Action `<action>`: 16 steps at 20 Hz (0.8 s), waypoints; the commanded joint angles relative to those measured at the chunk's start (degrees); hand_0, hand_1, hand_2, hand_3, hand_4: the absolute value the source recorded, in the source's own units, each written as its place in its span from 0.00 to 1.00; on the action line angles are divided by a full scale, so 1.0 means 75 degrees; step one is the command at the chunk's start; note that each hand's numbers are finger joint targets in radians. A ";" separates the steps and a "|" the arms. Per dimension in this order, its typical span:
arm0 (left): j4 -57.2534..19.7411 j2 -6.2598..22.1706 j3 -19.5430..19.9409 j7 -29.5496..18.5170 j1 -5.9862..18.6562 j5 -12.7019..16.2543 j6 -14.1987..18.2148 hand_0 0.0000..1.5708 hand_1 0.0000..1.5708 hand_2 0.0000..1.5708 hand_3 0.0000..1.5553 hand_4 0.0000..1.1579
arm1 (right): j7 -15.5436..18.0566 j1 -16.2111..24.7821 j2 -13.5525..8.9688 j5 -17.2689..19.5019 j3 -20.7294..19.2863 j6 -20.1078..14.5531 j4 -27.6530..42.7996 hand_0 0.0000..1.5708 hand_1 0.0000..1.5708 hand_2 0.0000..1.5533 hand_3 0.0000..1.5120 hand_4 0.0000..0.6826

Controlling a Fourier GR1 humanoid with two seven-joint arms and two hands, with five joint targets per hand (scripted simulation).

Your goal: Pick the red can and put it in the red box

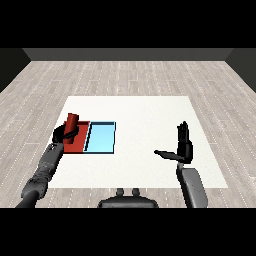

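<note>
The red can (73, 120) stands tilted slightly over the far left part of the red tray (81, 141). My left hand (65, 134) is curled round the can's lower part, so only the can's top shows above the fingers. Whether the can touches the tray floor is hidden by the hand. My right hand (184, 145) hovers over the table at the right, fingers straight and pointing up, thumb stretched out to the left, holding nothing.
A light blue tray (101, 138) lies right next to the red tray on its right side. The white table (145, 115) stretches between the trays and my right hand. Grey wooden floor surrounds the table.
</note>
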State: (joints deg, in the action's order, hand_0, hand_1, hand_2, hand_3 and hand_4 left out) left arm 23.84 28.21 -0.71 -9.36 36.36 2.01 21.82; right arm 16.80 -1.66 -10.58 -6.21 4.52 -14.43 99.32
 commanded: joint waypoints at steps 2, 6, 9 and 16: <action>-0.1669 -0.0183 0.0029 -0.0025 0.0763 -0.0353 0.0100 0.53 0.53 0.55 0.60 0.71 | -0.0334 -0.0390 -0.0039 0.0501 -0.0024 -0.0370 -0.0373 0.00 0.00 0.00 0.00 0.00; -0.2041 -0.0614 0.0351 -0.0566 0.0632 -0.0077 -0.0136 0.86 0.86 0.87 0.82 0.81 | 0.0326 -0.0384 0.0118 0.0423 -0.0029 -0.0163 -0.0966 0.00 0.00 0.00 0.00 0.00; -0.2384 -0.0136 -0.0167 -0.0524 0.0443 -0.0598 -0.1238 0.00 0.00 0.00 0.00 0.54 | 0.0267 -0.0534 -0.0100 0.0212 -0.0304 0.0046 -0.0969 0.00 0.00 0.00 0.00 0.00; -0.2800 0.0258 -0.0344 0.0131 0.0963 -0.0969 -0.0798 0.00 0.00 0.00 0.00 0.00 | 0.0568 0.0045 0.0164 0.0129 -0.0108 0.0186 -0.0513 0.00 0.00 0.00 0.00 0.00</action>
State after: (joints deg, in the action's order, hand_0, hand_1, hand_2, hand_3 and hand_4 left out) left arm 4.24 28.12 -3.82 -8.77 43.24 -5.09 15.04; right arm 19.71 -4.30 -10.51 -4.84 2.86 -13.55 93.15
